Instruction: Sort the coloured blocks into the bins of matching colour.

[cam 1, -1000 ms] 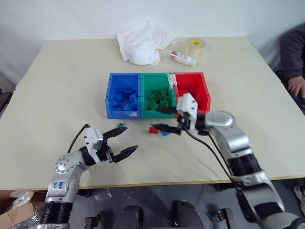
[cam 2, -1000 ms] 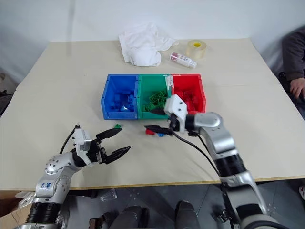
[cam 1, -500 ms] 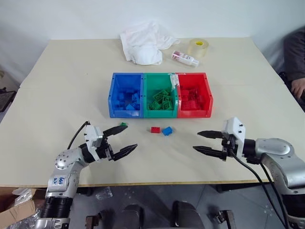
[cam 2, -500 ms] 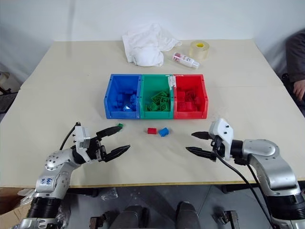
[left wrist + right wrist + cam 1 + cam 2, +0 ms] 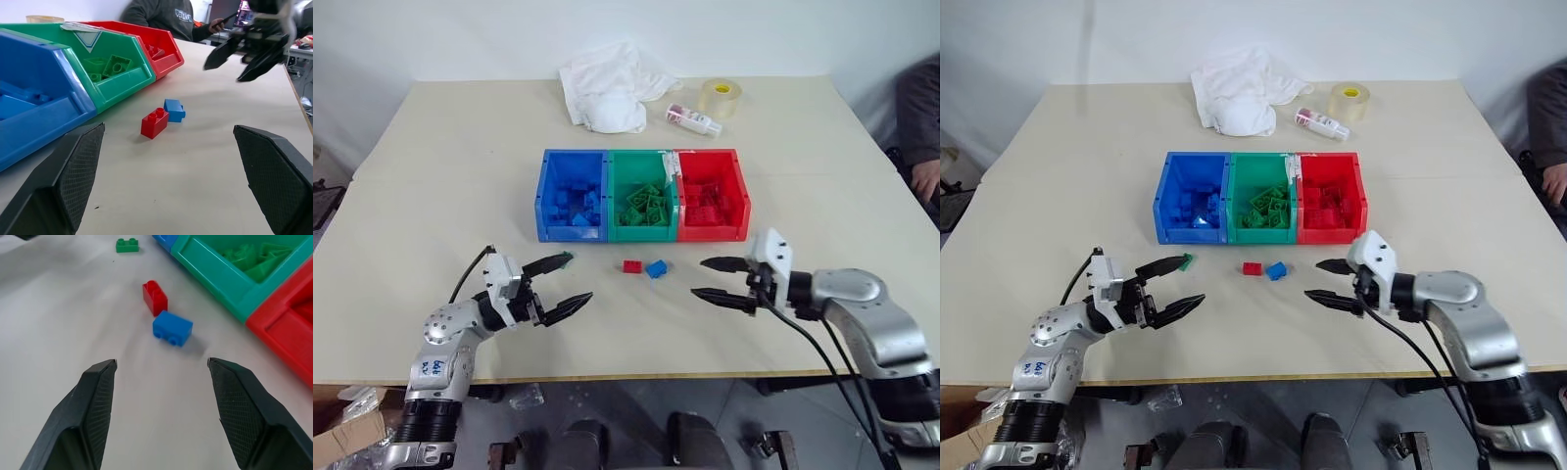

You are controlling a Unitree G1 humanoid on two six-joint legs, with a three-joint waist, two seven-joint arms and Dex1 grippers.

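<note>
**Visitor:** While both arms hovered over the table (image 5: 431, 176), why did the bins sit between them?

**Onlooker:** The three joined bins (image 5: 644, 230), blue, green and red, stood mid-table with their open tops up, each already holding bricks of its own colour. That row was the target, so it lay within reach of either arm.

**Visitor:** And the grippers?

**Onlooker:** The left gripper (image 5: 558, 283) stood spread wide and empty, near the table's front edge. The right gripper (image 5: 721, 281) was parted and also empty, its fingers aimed at the loose bricks; I judged it was lining up a pick.

**Visitor:** Which bricks remained?

**Onlooker:** A red block (image 5: 631, 265) and a blue block (image 5: 656, 268) lay just beside each other in front of the green bin. A green block (image 5: 127, 245) lay apart, near the left gripper's upper fingertip.
</note>
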